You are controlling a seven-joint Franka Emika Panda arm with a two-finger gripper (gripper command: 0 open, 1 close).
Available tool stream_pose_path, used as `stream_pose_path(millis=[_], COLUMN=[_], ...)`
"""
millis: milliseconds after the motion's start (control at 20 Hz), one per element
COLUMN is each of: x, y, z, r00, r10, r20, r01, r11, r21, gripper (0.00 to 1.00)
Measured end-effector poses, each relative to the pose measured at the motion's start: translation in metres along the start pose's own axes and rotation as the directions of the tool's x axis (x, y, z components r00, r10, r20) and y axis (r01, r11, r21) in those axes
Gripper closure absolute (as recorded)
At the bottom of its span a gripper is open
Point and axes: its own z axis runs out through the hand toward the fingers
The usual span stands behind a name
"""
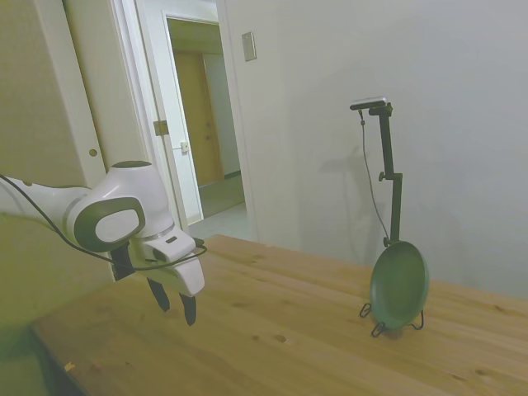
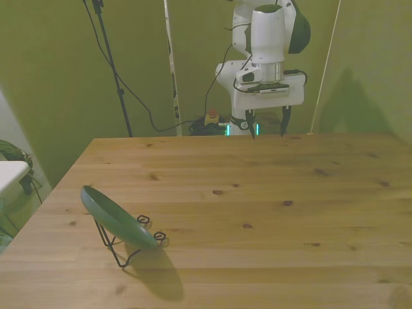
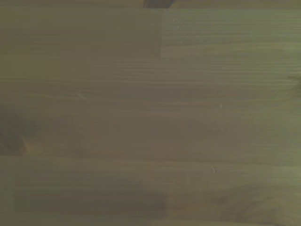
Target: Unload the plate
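The round dark green plate (image 1: 399,285) leans upright in a thin black wire stand (image 1: 393,322) near the side view's right. The front view has the same plate (image 2: 116,216) tilted on that stand (image 2: 132,246) at its left, close to the near edge. My gripper (image 1: 176,304) hangs far from it, over the opposite end of the table, fingers pointing down. It is open with nothing between the fingers (image 2: 268,127). The wrist view holds only blurred bare wood (image 3: 150,113).
The wooden table (image 2: 270,212) stretches wide between gripper and plate. An open doorway (image 1: 202,115) and a pale wall lie beyond the table. Cables (image 2: 129,96) hang behind its far edge in the front view.
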Motion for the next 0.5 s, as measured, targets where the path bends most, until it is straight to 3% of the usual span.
stream_pose_path(millis=[200, 500], x=[0.014, 0.086], y=[0.013, 0.080], z=[-0.005, -0.057], r00=[0.999, 0.971], r10=[0.041, 0.203], r20=[-0.016, -0.128], r01=[-0.041, -0.200], r11=[0.999, 0.979], r21=[-0.002, 0.034], gripper=[0.00, 0.00])
